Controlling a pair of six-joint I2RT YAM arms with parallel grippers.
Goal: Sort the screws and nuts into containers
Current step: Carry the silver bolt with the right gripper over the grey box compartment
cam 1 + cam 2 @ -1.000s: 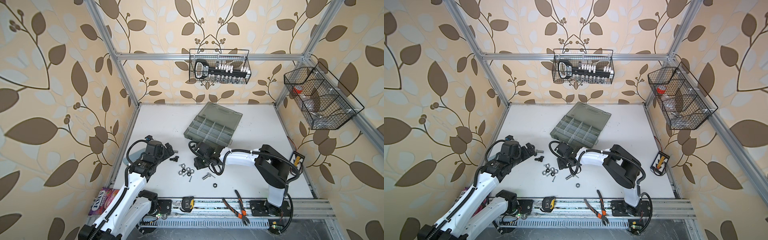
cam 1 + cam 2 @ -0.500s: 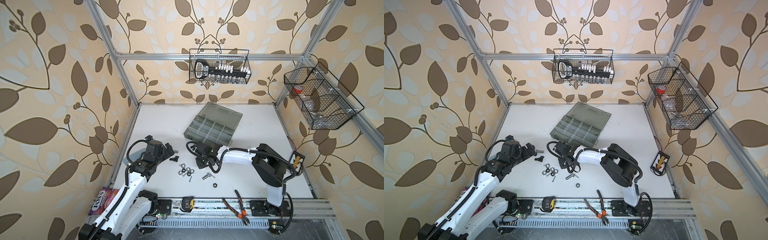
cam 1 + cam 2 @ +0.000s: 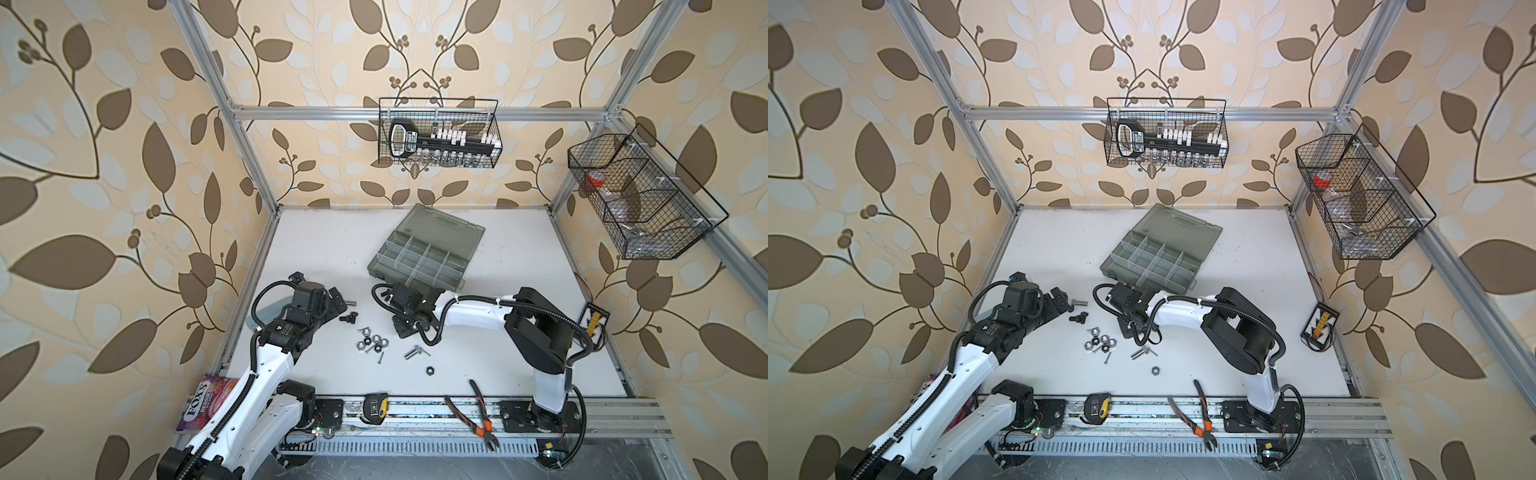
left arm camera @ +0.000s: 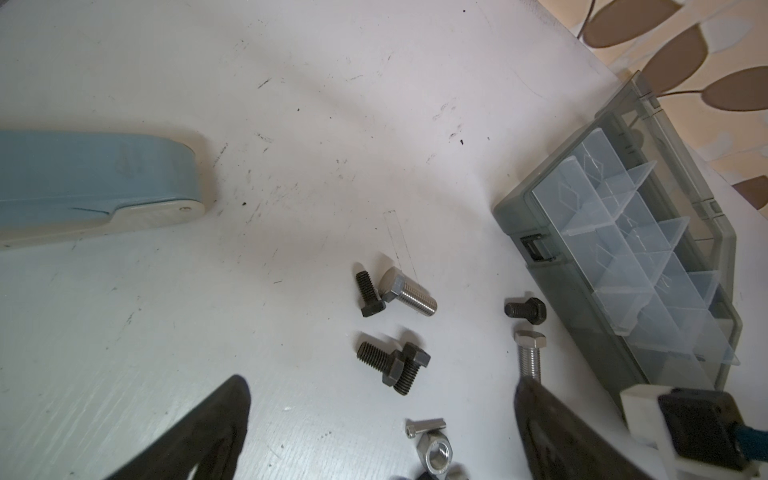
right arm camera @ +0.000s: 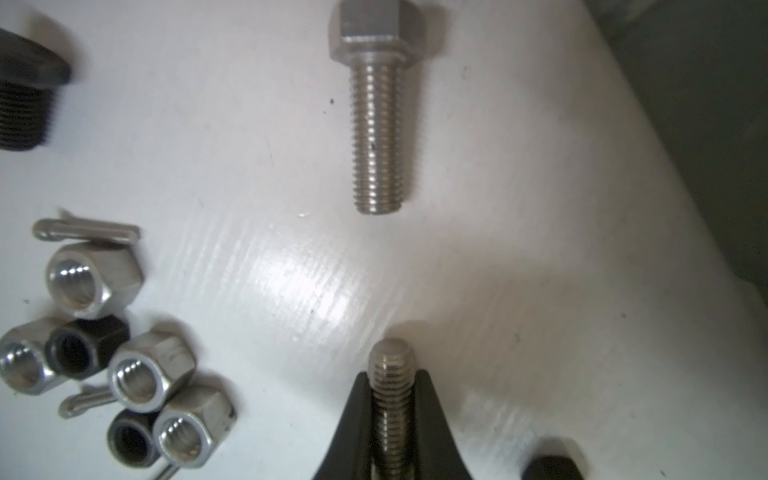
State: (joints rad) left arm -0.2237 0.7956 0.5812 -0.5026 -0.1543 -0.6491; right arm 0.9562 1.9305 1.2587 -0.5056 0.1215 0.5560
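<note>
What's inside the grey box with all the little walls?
Only pale dividers show inside the grey box; every compartment in view looks empty. The right arm covers a bit of its near wall, so that strip cannot be checked.

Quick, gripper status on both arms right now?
Left gripper: open, holding nothing.
Right gripper: shut on a silver bolt.

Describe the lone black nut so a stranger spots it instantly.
Start at the grey organiser box on the white table and come toward the front rail. Between the cluster of nuts and the orange-handled pliers lies the black nut, alone; the clustered ones bunch together, mostly silver.
</note>
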